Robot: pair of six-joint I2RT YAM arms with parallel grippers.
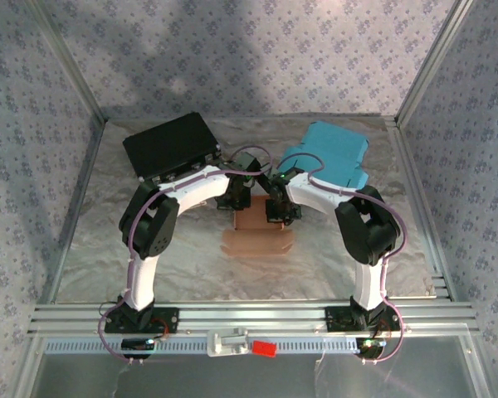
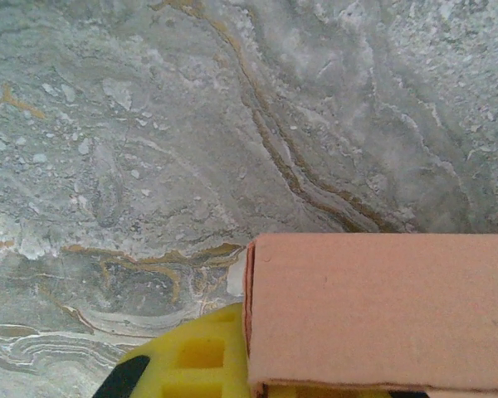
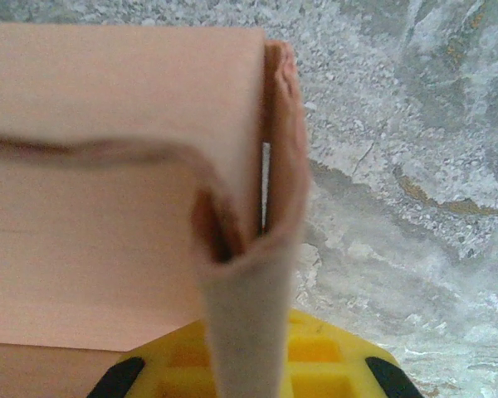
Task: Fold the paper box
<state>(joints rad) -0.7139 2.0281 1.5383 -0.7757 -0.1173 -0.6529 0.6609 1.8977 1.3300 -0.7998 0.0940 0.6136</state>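
Observation:
A brown paper box [image 1: 257, 234] lies partly folded in the middle of the table. The grippers are at opposite sides of it. My left gripper [image 1: 234, 201] is at the far left corner. In the left wrist view a folded wall of the box [image 2: 382, 315] lies across the jaws, covering all but one yellow finger [image 2: 191, 361], and the left gripper [image 2: 257, 388] is shut on that wall. My right gripper [image 1: 278, 209] is at the right side. In the right wrist view a curled flap of the box [image 3: 249, 315] runs down between the yellow fingers [image 3: 332, 356], and the right gripper [image 3: 245, 377] is shut on it.
A black case [image 1: 170, 143] sits at the back left and a blue case [image 1: 328, 153] at the back right, both just beyond the grippers. The table has a crinkled silvery cover [image 1: 108, 240]. Metal rails [image 1: 249, 315] run along the near edge, and patterned walls close in the sides.

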